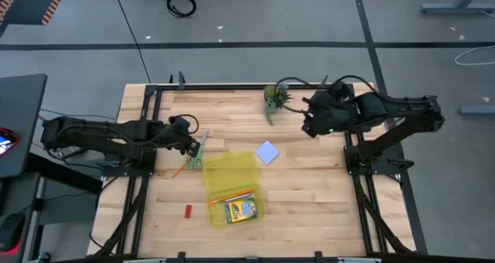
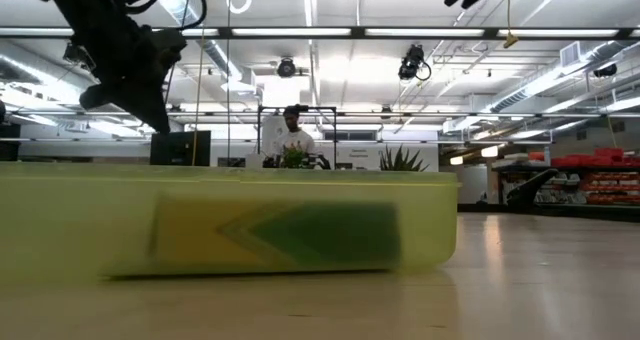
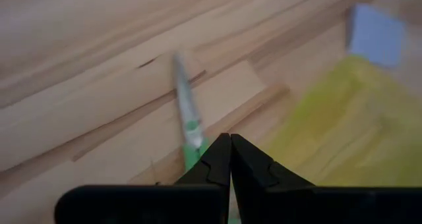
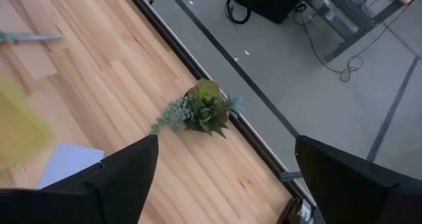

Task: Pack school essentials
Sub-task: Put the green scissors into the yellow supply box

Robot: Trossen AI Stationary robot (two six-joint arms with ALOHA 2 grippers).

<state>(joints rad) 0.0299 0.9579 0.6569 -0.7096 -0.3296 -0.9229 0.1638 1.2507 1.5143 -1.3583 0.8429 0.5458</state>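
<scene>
Left wrist: claw [image 3: 229, 159] pinches scissors [image 3: 188, 118]

Overhead looks straight down; low sits close behind the yellow case [image 2: 230, 220], which both show.

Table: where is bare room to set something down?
Bare wood lies right of the yellow case, below the blue note pad, and left of the red block. Crowded: between the left claw, the scissors and the case.

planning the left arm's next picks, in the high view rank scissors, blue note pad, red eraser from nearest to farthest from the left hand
1. scissors, right at the left hand
2. red eraser, near the table's front edge; nearly level with the note pad
3. blue note pad, off toward the right arm
</scene>
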